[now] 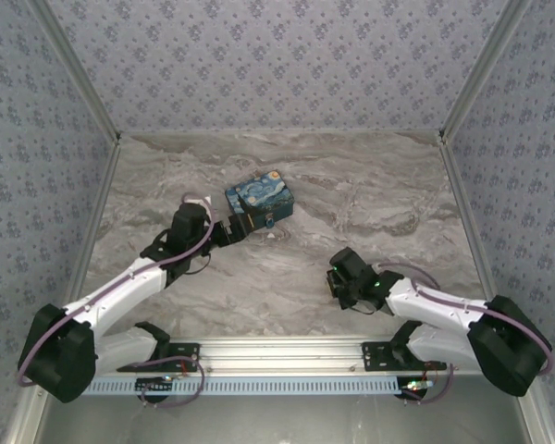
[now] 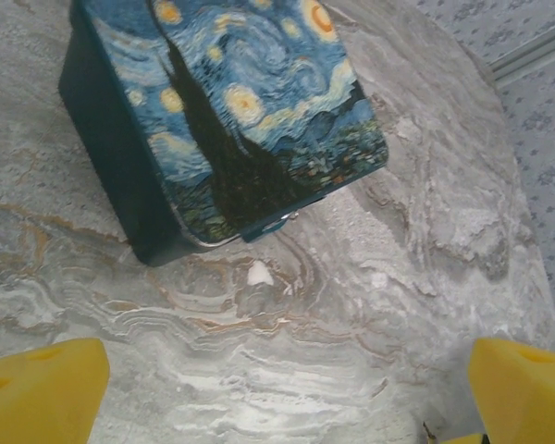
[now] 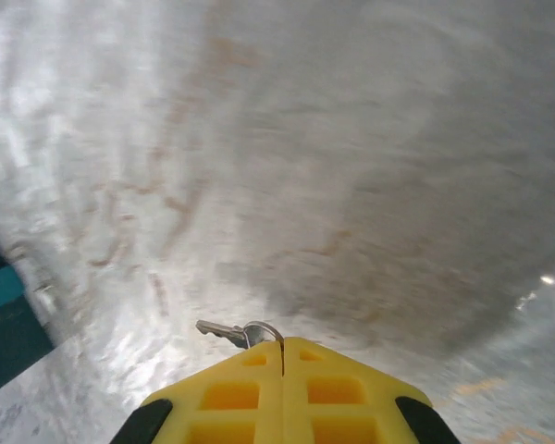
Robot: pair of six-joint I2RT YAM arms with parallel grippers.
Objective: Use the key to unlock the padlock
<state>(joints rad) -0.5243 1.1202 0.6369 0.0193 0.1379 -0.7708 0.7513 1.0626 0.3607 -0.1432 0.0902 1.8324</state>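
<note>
Top external view: two robot arms reach out over a grey marbled table (image 1: 370, 203). A small box (image 1: 259, 204) printed with a swirling blue and yellow night sky sits near the middle of the far half. The left gripper (image 1: 229, 229) is just beside the box's near left side. The right gripper (image 1: 340, 280) is well apart from the box, off to the right and nearer the arm bases.

Left wrist view: the yellow fingers (image 2: 42, 393) are spread as wide as they go and hold nothing. The box (image 2: 231, 111) lies ahead of them. A small blue piece with a glint of metal at its near edge looks like the padlock (image 2: 270, 226), though it is too small to be sure.

Right wrist view: the yellow fingers (image 3: 245, 379) are pressed together. They pinch the head of the key (image 3: 224, 330), and its thin metal blade pokes out to the left above the table.
</note>
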